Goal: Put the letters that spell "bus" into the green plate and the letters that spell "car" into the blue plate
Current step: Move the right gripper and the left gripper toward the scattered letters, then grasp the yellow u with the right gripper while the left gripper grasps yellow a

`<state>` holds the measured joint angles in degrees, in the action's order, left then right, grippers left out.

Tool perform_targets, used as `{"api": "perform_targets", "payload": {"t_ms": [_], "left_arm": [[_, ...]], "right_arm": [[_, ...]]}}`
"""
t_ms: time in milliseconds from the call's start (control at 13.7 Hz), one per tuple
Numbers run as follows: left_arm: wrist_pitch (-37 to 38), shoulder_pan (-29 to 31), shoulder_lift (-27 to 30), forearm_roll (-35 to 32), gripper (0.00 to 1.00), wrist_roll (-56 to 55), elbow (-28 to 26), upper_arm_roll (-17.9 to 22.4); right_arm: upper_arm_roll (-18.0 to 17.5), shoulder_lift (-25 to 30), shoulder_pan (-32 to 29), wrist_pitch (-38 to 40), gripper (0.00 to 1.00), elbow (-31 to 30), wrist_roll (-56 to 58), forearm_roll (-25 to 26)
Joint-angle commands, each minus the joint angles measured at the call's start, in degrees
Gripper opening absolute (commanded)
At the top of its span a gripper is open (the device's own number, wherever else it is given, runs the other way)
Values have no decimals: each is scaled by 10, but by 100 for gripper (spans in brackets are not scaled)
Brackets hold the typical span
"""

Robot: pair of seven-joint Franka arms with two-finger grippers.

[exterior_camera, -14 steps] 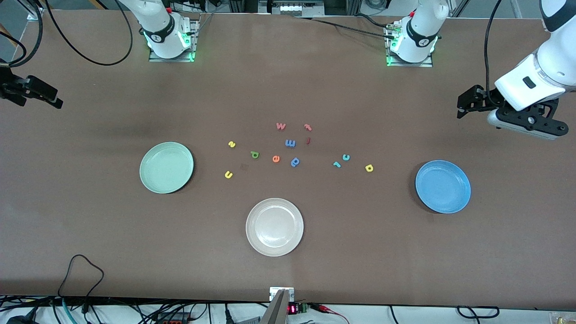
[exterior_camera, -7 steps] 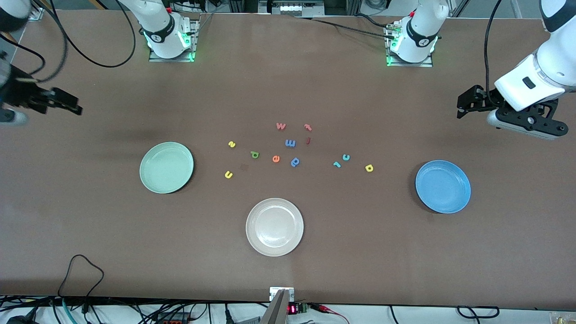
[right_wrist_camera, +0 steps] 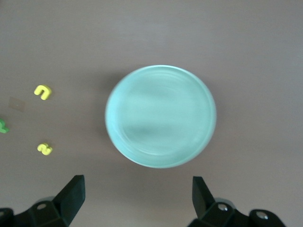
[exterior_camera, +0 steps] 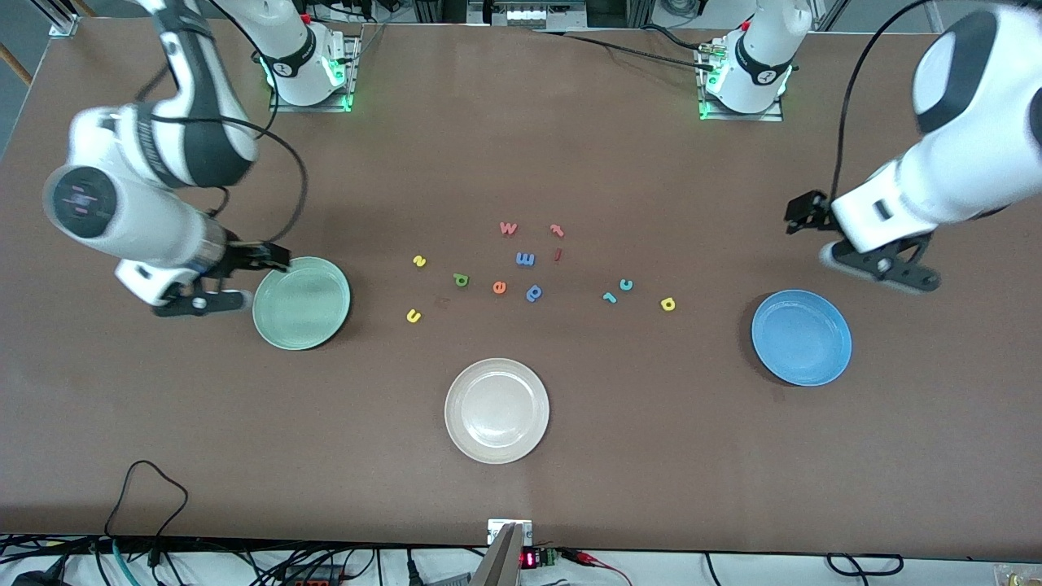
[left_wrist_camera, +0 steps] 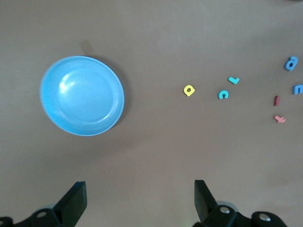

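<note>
My right gripper [exterior_camera: 244, 281] hangs spread wide and empty at the edge of the round, mint green plate [exterior_camera: 301, 303], which holds nothing. My left gripper [exterior_camera: 847, 244], equally spread, hovers above bare table just beside the glossy blue plate [exterior_camera: 801, 337], also empty. On the matte brown table [exterior_camera: 651, 456] lie the small foam letters: yellow s [exterior_camera: 419, 261], green b [exterior_camera: 461, 280] and yellow u [exterior_camera: 413, 316] nearer the green plate; teal c [exterior_camera: 626, 284], teal r [exterior_camera: 609, 297] and yellow a [exterior_camera: 667, 303] toward the blue one. A beige plate [exterior_camera: 496, 411] sits nearest the camera.
</note>
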<state>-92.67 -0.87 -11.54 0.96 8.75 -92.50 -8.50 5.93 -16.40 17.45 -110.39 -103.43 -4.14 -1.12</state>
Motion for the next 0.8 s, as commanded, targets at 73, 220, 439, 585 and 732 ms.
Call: {"api": "perform_targets", "payload": {"t_ms": [73,220,439,585,732], "left_arm": [[-66,-28,-86,-11,100,-49,13,-1],[-100,-70,-122,-11,100,-149,13,0],[-138,-108,-177,-8,100,-278,4,-2],[-158,-127,-182,-13,100,-306,-21,1],[-201,-111,-179,-52,100,-274,-57,-2]], "right_arm": [[5,-58,63,-53,100,11,-57,-15],[5,-92,78,-92,100,12,-59,-16],[5,-122,104,-127,100,20,-86,-34],[6,-145,117,-134,100,32,-96,-34],[5,-162,121,-153,91,33,-99,-34]]}}
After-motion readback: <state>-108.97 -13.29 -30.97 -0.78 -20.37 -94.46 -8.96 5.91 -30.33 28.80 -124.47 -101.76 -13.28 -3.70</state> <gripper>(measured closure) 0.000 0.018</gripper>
